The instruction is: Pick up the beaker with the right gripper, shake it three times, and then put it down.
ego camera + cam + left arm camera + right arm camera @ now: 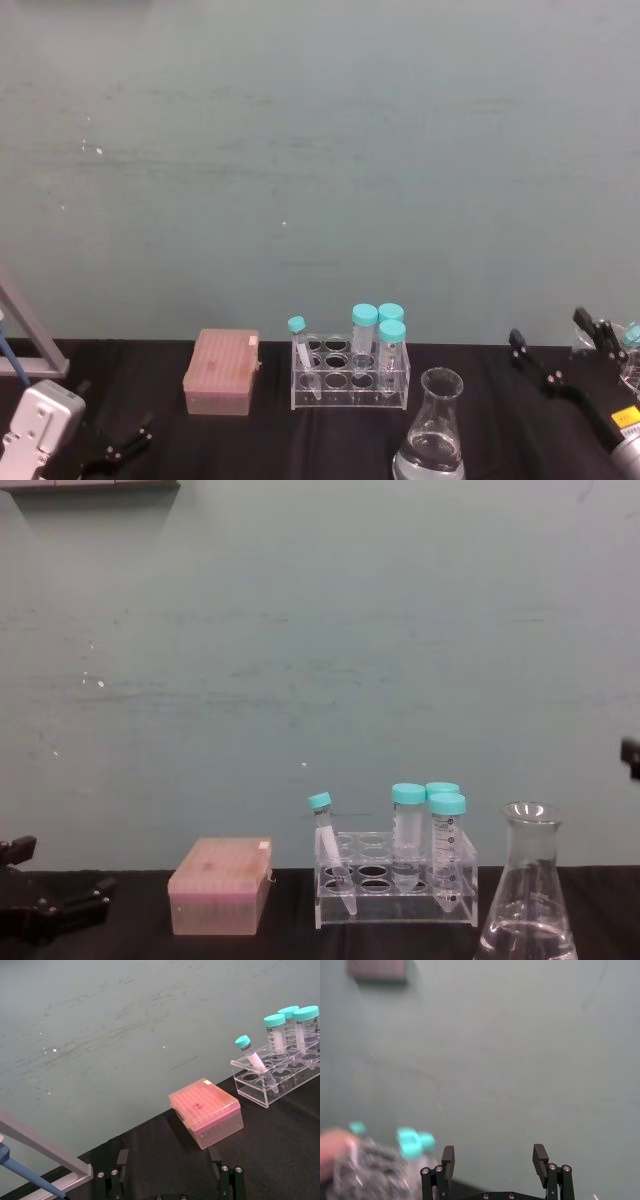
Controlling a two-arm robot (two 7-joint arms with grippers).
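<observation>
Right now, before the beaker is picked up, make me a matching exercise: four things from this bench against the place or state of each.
Things:
1. beaker
2. small tube
3. right gripper
4. left gripper

Place or state:
A. open, left of the pink box
B. leaning in the tube rack
C. upright, clear liquid inside
D. open, right of the beaker, holding nothing

Pairs: 1-C, 2-B, 3-D, 4-A.

Head view looks down, chest view level; both share the tube rack [349, 388] [395, 900].
</observation>
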